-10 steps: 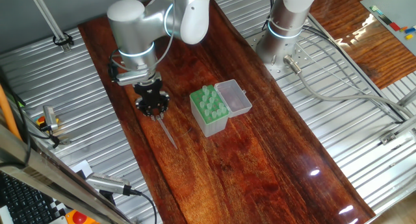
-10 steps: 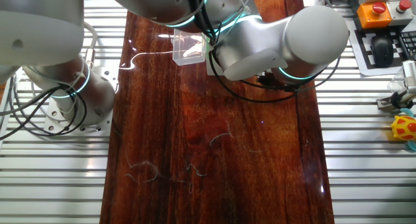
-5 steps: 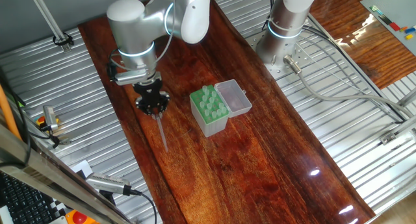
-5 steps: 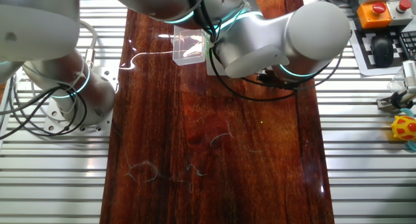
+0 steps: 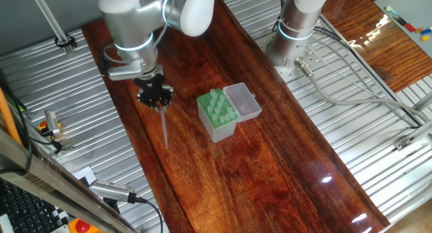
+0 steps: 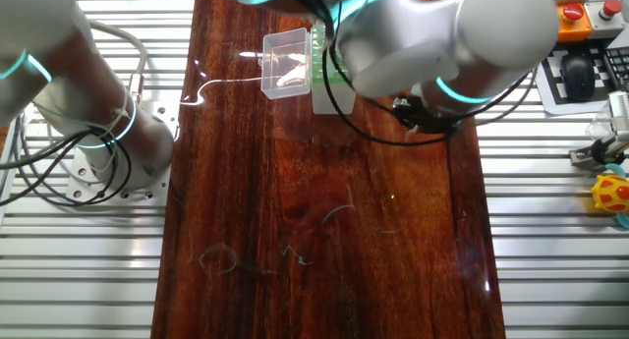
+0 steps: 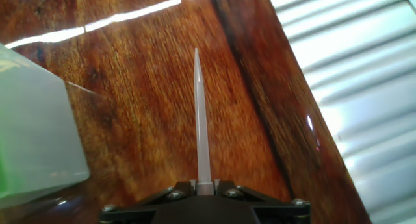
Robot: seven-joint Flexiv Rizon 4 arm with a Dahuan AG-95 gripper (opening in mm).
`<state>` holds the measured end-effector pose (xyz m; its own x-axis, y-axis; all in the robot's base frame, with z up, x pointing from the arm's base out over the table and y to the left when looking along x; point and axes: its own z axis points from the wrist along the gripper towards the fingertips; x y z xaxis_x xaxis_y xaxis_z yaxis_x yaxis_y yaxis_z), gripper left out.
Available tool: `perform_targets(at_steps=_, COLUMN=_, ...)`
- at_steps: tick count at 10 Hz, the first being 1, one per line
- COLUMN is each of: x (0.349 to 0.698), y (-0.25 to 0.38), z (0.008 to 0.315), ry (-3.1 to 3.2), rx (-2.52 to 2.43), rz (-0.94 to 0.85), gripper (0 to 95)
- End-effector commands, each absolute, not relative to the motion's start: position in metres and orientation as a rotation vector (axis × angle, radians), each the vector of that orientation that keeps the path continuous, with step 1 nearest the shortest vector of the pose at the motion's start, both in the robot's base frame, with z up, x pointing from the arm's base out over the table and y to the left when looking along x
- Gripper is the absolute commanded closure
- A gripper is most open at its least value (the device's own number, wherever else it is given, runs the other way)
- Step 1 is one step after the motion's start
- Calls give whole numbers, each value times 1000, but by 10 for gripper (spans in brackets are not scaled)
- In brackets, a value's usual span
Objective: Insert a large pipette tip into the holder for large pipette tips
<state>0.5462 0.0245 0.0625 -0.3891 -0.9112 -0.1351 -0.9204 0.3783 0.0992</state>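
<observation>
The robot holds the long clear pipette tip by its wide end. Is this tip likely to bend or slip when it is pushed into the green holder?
The large pipette tip looks straight along its whole length, so probably fairly stiff, though its thin point may flex. The gripper clamps only the wide end of smooth plastic, so it could slip or tilt if it meets the holder off-centre.

We've got the large pipette tip (image 5: 164, 128), a long, thin, clear tapered tube, hanging point-down over the dark wood, its wide end pinched up top. From the hand view it's dead straight, the fine point (image 7: 196, 52) aimed away from us. The holder for large pipette tips (image 5: 217, 116) is a small green box beside it, clear tips standing in its green top, clear lid (image 5: 242, 102) flipped open alongside.
</observation>
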Motion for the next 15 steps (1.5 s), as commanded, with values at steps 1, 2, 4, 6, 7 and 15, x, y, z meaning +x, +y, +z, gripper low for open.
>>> perform_targets(at_steps=1, x=546, y=16, z=69, ry=2725, rx=-1633, rz=154, gripper=950)
perform_targets(at_steps=2, x=546, y=16, z=69, ry=2766, rx=-1612, rz=120, gripper=950)
perform_targets(at_steps=4, x=546, y=16, z=69, ry=2856, rx=-1492, rz=37, gripper=950)
perform_targets(at_steps=6, x=546, y=16, z=69, ry=2896, rx=-1386, rz=15, gripper=950)
perform_targets(at_steps=7, x=546, y=16, z=69, ry=2906, rx=-1335, rz=5, gripper=950)
perform_targets(at_steps=15, x=526, y=18, z=90, ry=2978, rx=-1348, rz=1, gripper=950)
